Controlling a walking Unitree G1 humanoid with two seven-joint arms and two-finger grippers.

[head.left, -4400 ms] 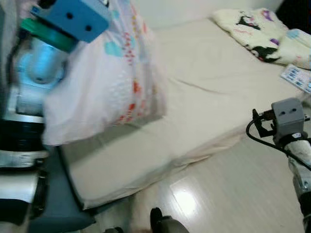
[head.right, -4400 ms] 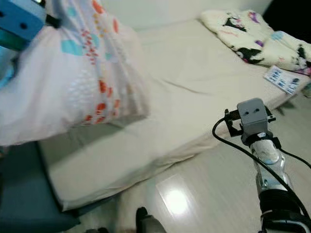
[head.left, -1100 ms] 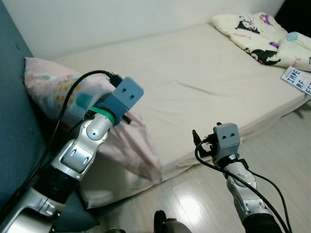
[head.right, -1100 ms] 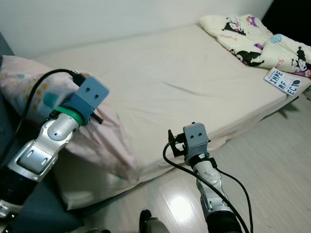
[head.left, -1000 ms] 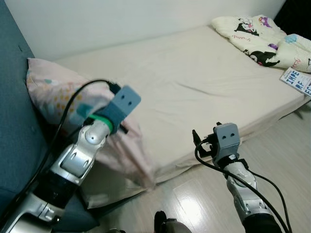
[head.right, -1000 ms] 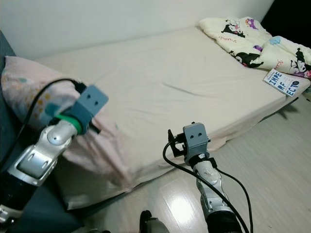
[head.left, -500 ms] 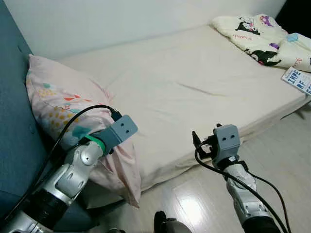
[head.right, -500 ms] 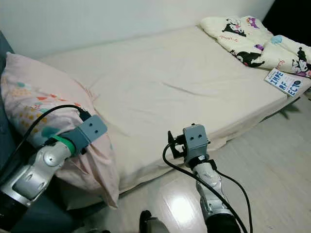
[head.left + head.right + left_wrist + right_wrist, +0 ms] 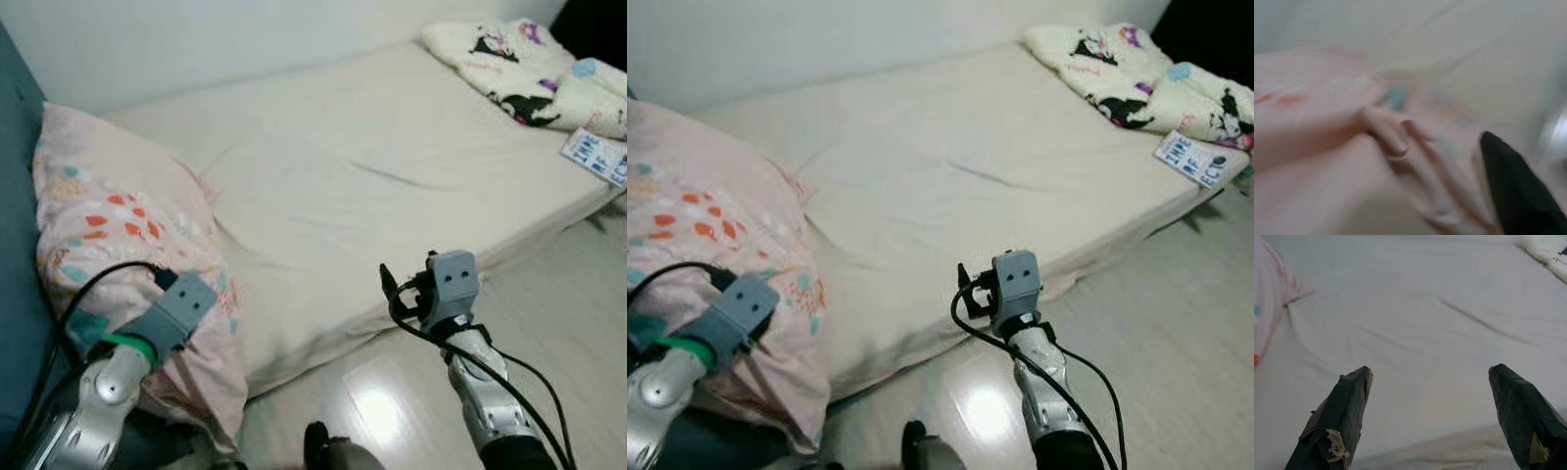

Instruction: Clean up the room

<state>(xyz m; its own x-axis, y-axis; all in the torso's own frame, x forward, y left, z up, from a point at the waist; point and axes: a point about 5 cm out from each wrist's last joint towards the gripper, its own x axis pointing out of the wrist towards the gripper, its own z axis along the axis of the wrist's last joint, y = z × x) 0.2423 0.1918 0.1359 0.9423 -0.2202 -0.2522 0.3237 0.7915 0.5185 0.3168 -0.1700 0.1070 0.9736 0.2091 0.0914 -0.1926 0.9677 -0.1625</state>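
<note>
Pillow [image 9: 118,255] in pink with coloured spots lies at the bed's [image 9: 392,166] near left end, against a blue headboard [image 9: 15,196]. The left end effector [image 9: 1513,196] presses into it, its spread impossible to tell. The right end effector [image 9: 1430,421] hovers wide and empty over the near bed edge; a blanket [image 9: 529,69] and a book [image 9: 598,155] lie far right.

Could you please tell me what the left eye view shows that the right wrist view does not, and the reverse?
The left eye view alone: the book at the bed's far corner, the blue upholstery behind the pillow, the wooden floor, and the left arm against the pillow. The right wrist view alone: the right gripper seen along its two black fingers, spread wide over the sheet. Both share the cream mattress, the pink patterned pillow and the cartoon-print blanket.
</note>
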